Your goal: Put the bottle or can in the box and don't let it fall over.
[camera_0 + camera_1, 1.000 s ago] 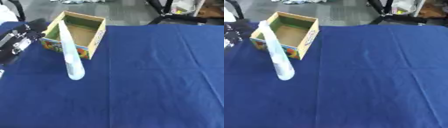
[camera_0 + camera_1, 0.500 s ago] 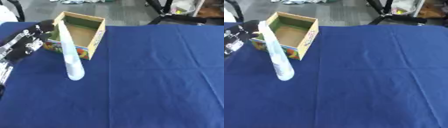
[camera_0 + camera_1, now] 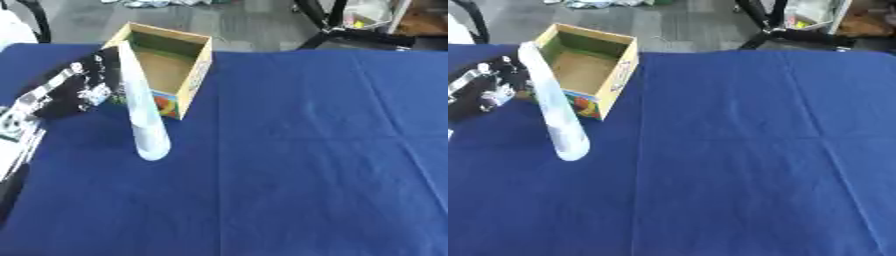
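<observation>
Bottle [image 3: 144, 115] — pale, translucent, tall, beside box [image 3: 166, 67]

The open cardboard box [image 3: 166, 70] sits at the far left of the blue cloth-covered surface [image 3: 306, 165]. The tall pale plastic bottle [image 3: 144, 112] stands just before the box's near right corner. The left hand [image 3: 74, 90] lies left of the bottle, close beside it.

Both head eyes look down, sharing the table [image 3: 332, 165] and box [image 3: 614, 65]
</observation>
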Controlling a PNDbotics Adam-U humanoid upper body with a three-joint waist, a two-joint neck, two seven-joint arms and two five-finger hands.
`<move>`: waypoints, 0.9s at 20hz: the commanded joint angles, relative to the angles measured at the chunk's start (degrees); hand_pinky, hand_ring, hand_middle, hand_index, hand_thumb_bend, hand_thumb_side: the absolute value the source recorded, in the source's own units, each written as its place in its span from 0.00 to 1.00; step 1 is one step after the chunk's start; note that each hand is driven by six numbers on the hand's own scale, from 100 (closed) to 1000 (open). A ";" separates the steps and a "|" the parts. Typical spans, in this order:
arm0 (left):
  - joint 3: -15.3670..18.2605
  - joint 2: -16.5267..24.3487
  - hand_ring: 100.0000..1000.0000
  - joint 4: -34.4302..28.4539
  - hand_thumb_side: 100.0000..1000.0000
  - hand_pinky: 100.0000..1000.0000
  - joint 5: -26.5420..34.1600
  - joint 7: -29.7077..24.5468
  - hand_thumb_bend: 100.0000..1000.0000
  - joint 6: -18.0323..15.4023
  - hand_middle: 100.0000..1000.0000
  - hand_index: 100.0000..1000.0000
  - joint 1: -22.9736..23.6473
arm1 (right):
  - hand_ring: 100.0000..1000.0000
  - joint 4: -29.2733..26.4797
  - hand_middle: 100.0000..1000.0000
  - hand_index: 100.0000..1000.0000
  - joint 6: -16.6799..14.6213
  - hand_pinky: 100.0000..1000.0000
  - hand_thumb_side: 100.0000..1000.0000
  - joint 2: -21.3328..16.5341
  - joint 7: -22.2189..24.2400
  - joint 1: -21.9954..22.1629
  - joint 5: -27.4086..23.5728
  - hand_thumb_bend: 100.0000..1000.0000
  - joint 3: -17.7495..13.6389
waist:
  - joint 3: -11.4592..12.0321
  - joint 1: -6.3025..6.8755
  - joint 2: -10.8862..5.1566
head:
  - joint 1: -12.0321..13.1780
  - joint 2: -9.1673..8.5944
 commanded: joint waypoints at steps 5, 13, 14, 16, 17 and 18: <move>-0.74 -0.30 1.00 1.76 0.56 1.00 -2.24 -1.69 0.00 -1.36 0.98 0.90 -2.43 | 1.00 -1.05 1.00 1.00 0.33 0.94 0.47 -0.86 0.05 -0.62 0.31 0.00 -0.13 | -0.19 0.03 -0.46 | 0.31 -0.56; -1.23 -1.11 1.00 2.26 0.56 1.00 -1.53 -3.92 0.00 -2.47 0.97 0.87 -4.09 | 1.00 -1.05 1.00 1.00 0.53 0.95 0.47 -0.80 0.05 -0.80 0.15 0.00 -0.22 | -0.36 0.07 -0.37 | 0.50 -0.55; -1.18 -1.09 1.00 1.95 0.56 1.00 -1.28 -3.97 0.00 -2.54 0.97 0.87 -4.04 | 1.00 -1.05 1.00 1.00 0.55 0.95 0.47 -0.80 0.05 -0.78 0.16 0.00 -0.23 | -0.34 0.08 -0.35 | 0.47 -0.52; -1.17 -1.04 1.00 1.46 0.55 1.00 -0.97 -4.04 0.00 -2.65 0.97 0.86 -4.23 | 1.00 -1.05 1.00 1.00 0.55 0.95 0.47 -0.81 0.15 -0.75 0.24 0.00 -0.17 | -0.31 0.07 -0.34 | 0.45 -0.44; -1.26 -1.06 1.00 1.40 0.54 1.00 -0.92 -4.10 0.00 -2.66 0.97 0.86 -4.51 | 1.00 -1.05 1.00 1.00 0.53 0.95 0.47 -0.79 0.19 -0.72 0.27 0.00 -0.15 | -0.31 0.04 -0.34 | 0.47 -0.42; -1.36 -1.10 1.00 1.45 0.54 1.00 -0.90 -4.14 0.00 -2.63 0.97 0.86 -4.78 | 1.00 -1.05 1.00 1.00 0.51 0.95 0.47 -0.77 0.21 -0.70 0.28 0.00 -0.15 | -0.30 0.02 -0.34 | 0.49 -0.42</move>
